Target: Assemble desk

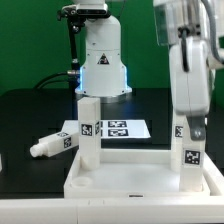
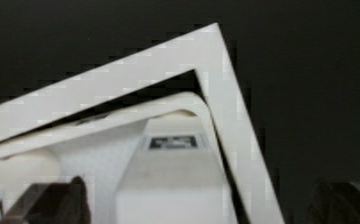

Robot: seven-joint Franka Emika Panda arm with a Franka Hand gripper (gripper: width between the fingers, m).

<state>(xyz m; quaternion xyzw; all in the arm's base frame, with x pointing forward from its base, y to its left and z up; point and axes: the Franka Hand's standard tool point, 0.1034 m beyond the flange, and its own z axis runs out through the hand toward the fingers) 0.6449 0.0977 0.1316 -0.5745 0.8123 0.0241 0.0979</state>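
Three legs [image 1: 88, 135] stand upright in the tabletop panel [image 1: 135, 180], a fourth leg [image 1: 55, 145] lies on the surface, and the jaws hang open above a right-hand leg [image 1: 192, 158].

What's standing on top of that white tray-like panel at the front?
Three blocky white legs stand upright at corners of the tabletop panel: one leg at the exterior view's left, two legs at its right, by the gripper. Their bottom ends are visible inside the rim.
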